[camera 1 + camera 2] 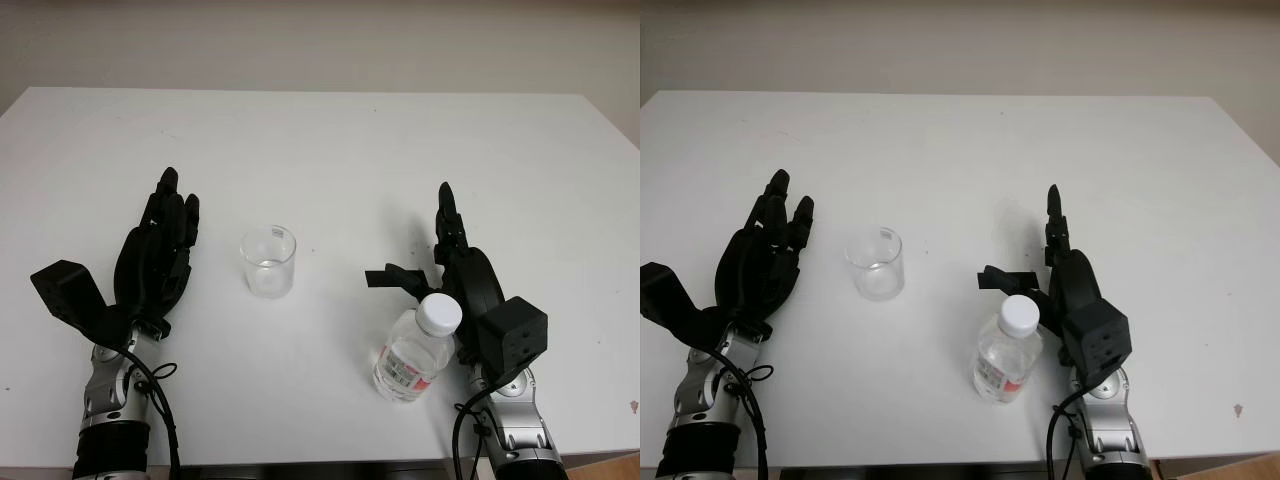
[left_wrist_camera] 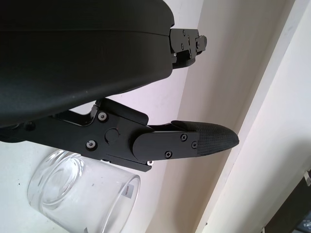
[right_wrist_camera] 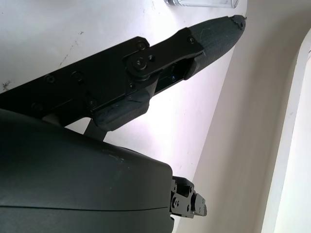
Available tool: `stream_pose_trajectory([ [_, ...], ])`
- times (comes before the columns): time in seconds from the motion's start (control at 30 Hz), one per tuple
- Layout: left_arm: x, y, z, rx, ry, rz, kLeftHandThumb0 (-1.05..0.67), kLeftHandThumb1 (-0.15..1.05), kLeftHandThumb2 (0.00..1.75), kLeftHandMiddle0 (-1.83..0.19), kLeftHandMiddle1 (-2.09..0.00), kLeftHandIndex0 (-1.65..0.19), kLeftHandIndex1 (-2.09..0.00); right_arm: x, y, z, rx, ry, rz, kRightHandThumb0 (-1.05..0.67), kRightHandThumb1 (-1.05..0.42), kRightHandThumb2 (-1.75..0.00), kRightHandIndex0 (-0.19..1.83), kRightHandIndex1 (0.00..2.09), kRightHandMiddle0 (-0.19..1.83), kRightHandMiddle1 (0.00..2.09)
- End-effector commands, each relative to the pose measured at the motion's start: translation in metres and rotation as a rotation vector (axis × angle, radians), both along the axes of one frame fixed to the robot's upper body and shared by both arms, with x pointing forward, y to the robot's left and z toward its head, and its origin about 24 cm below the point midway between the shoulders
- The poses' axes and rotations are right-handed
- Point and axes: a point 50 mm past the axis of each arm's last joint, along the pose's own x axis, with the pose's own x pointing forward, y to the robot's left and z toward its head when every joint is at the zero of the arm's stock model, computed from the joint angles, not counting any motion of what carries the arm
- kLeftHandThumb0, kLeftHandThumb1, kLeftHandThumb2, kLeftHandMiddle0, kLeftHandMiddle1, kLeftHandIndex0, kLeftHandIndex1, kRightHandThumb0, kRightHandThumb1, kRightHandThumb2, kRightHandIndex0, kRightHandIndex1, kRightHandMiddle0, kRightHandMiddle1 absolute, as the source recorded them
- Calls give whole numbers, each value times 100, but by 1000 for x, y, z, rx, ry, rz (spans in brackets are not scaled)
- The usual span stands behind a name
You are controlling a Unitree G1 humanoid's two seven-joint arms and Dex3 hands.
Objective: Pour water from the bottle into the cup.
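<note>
Opening stage: bottle not yet grasped. The capped bottle stands on the tabletop just beside the right hand, at the thumb side near the palm base. The cup stands well beyond the thumb tip, between both hands. Good practice, by judgement: wrap the fingers around the mid-body and keep it upright. Right fingers extended, holding nothing; left hand open beside the cup.

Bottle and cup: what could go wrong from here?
The bottle still has its white cap on, so no water can pour yet. It stands close beside the open right hand, ungrasped; a sideways nudge might tip it. The cup stands free beside the open left hand and could slide.
</note>
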Motion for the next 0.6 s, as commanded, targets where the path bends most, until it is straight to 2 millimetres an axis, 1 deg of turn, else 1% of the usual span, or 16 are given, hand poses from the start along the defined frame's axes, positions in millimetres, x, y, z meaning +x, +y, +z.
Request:
stream_pose_trajectory([
  [0.0, -1, 2, 4, 9, -19, 2, -70, 105, 40, 8, -6, 8, -5, -1, -1, 3, -5, -15, -2, -96, -95, -5, -19, 0, -19, 0],
  [0.27, 6, 0, 8, 6, -20, 8, -69, 105, 40, 6, -6, 6, -6, 6, -4, 5, -6, -7, -13, -97, -97, -6, -19, 0, -19, 0],
  [0.37, 8, 0, 9, -2, -18, 10, -69, 105, 39, 7, -5, 6, -6, 8, -10, 7, 51, -10, -16, -94, -97, -6, -19, 0, -19, 0],
  [0.47, 8, 1, 9, 12, -32, 8, -70, 105, 39, 7, -5, 6, -6, 6, -25, 16, 132, -34, -9, -89, -97, -6, -19, 0, -19, 0],
  [0.57, 9, 0, 10, 8, -40, -3, -70, 105, 41, 8, -5, 7, -5, 0, -45, 34, 149, -69, 6, -89, -99, -6, -19, 0, -19, 0],
])
